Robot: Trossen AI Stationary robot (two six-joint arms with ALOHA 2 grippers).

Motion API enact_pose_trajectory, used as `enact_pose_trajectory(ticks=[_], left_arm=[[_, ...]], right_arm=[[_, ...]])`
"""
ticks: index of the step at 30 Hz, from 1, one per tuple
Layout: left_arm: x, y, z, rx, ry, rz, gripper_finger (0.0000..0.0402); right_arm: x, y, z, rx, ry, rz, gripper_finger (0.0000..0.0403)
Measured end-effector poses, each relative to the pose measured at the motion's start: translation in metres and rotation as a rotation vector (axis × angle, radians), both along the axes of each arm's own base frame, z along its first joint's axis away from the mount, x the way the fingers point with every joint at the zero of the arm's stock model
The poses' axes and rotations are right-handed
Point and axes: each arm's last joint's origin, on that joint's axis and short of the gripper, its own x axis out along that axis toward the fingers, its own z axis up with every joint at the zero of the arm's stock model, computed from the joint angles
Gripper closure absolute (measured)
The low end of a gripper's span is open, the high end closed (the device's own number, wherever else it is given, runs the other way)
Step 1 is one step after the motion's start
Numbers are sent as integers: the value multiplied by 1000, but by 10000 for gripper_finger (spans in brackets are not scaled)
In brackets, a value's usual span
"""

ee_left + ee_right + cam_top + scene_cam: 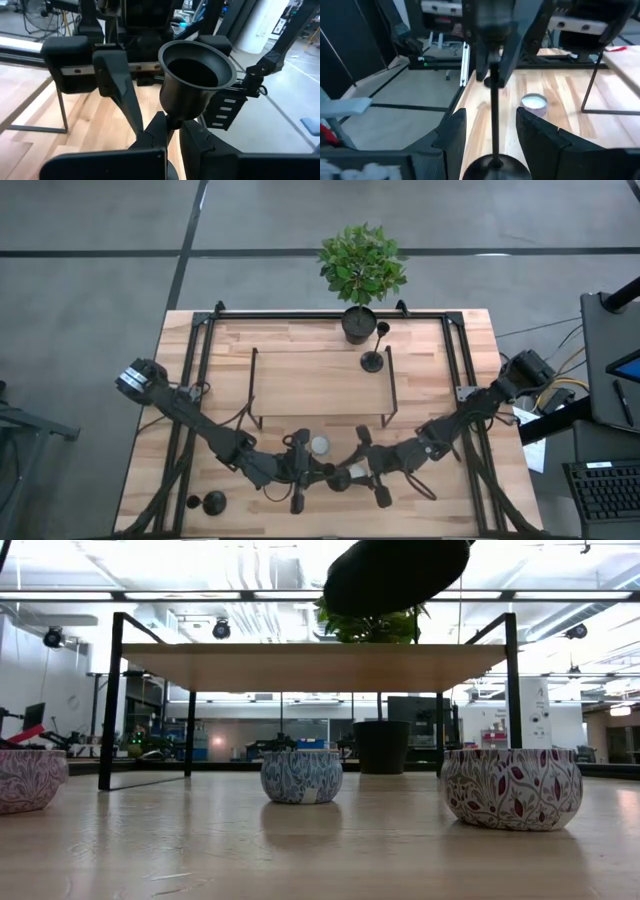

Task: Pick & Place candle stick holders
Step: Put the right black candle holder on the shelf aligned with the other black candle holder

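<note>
Left wrist view: handover of a black metal cup-topped candle stick holder (pixel 192 82).
Left gripper (pixel 172 131) pinches its stem; right gripper (pixel 490 131) jaws spread either side; placement remains.

Dark jointed arms (exposed cables)

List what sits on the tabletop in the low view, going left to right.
Patterned tealight cup cut off at the left edge → black leg of the small shelf → blue-patterned tealight cup → black plant pot farther back → red-patterned tealight cup.
</note>
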Motion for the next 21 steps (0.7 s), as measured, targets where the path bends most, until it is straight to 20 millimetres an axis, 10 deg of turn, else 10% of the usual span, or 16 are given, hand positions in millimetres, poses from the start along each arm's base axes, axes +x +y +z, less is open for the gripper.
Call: enact_pose_trajectory(ticks=[21], left_arm=[[3, 2, -1, -13, -7, -11, 387]], right_arm=[[13, 2, -2, 1, -7, -12, 271]])
